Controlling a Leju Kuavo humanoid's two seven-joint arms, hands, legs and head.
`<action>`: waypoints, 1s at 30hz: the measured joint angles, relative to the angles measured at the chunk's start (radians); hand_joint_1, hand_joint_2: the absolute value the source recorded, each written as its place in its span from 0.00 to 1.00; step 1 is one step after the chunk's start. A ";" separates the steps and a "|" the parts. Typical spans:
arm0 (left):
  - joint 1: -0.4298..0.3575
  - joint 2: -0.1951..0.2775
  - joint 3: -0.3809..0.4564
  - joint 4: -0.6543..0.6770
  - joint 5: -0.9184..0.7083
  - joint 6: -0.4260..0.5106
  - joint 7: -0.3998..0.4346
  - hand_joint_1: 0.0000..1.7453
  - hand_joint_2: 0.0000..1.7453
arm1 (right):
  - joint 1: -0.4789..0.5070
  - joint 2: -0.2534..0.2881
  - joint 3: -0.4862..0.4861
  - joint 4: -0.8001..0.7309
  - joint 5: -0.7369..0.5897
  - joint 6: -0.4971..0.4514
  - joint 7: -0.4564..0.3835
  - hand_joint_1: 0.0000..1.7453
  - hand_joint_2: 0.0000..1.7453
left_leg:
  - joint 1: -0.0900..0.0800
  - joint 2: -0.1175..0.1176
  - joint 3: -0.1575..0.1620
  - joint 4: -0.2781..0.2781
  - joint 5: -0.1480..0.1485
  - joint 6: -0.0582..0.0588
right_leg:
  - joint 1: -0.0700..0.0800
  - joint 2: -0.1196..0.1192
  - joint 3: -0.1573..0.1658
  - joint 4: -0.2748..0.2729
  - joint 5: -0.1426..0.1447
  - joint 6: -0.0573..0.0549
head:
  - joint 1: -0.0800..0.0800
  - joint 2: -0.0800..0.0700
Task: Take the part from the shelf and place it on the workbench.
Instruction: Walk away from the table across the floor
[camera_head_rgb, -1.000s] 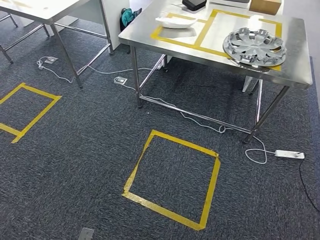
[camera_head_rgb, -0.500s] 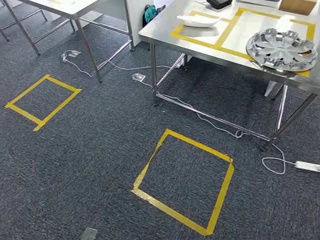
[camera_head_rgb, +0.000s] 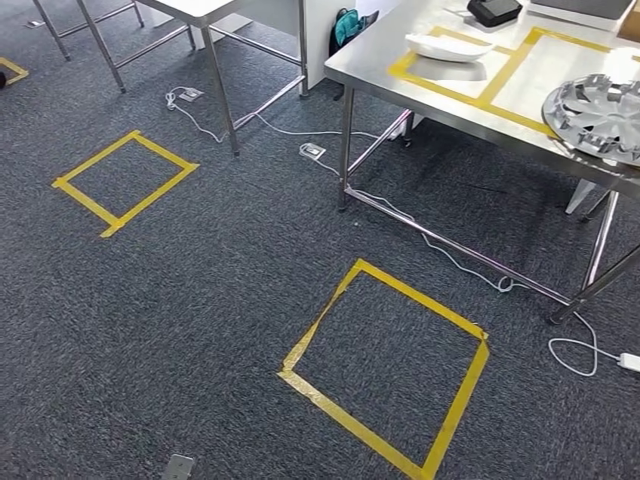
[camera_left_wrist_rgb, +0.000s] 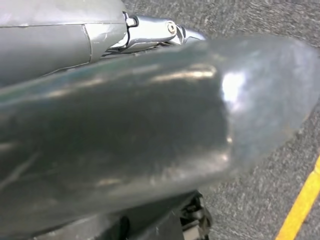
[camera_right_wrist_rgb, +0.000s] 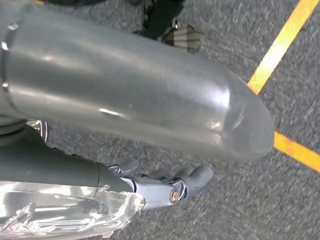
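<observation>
Apparently I am between stations, looking down at carpet, so the step in hand is walking to find the shelf; I cannot tell where the part to fetch lies. My right hand (camera_right_wrist_rgb: 132, 125) hangs over the floor, fingers (camera_right_wrist_rgb: 188, 180) loosely stretched and holding nothing. My left hand (camera_left_wrist_rgb: 132, 135) is masked by its own thick thumb, so I cannot tell how its fingers lie.

To do this well I judge I should keep both arms close and step steadily. The workbench (camera_head_rgb: 377, 60), the goal for later, stands ahead to my right, a hubcap (camera_head_rgb: 596, 110) and a white tray (camera_head_rgb: 445, 45) inside its tape frames. Its corner leg (camera_head_rgb: 346, 150) and the white cable (camera_head_rgb: 453, 262) under it are the snags. Open carpet lies around the near taped square (camera_head_rgb: 347, 418) and toward the far taped square (camera_head_rgb: 94, 158).
</observation>
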 joint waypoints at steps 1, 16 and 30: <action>0.001 0.000 0.000 0.000 0.000 0.000 0.000 0.00 0.00 | 0.000 0.000 0.000 0.000 0.000 0.000 -0.001 0.00 0.00 | 0.002 -0.007 0.000 -0.001 0.002 0.006 | -0.002 0.009 -0.004 0.011 -0.011 0.006 | 0.001 0.000; 0.001 -0.002 0.001 0.000 -0.001 0.000 0.000 0.00 0.00 | 0.002 0.002 0.001 0.000 0.000 0.000 -0.002 0.00 0.00 | 0.015 -0.104 -0.018 0.006 0.011 -0.027 | -0.014 0.124 0.013 0.009 -0.018 -0.007 | 0.006 0.000; -0.004 -0.002 0.002 0.000 -0.003 0.002 0.000 0.00 0.00 | 0.001 0.002 0.000 0.000 -0.001 0.004 -0.003 0.00 0.00 | -0.017 0.012 -0.013 0.001 0.013 0.009 | 0.012 -0.006 0.020 0.004 -0.025 -0.015 | -0.003 0.000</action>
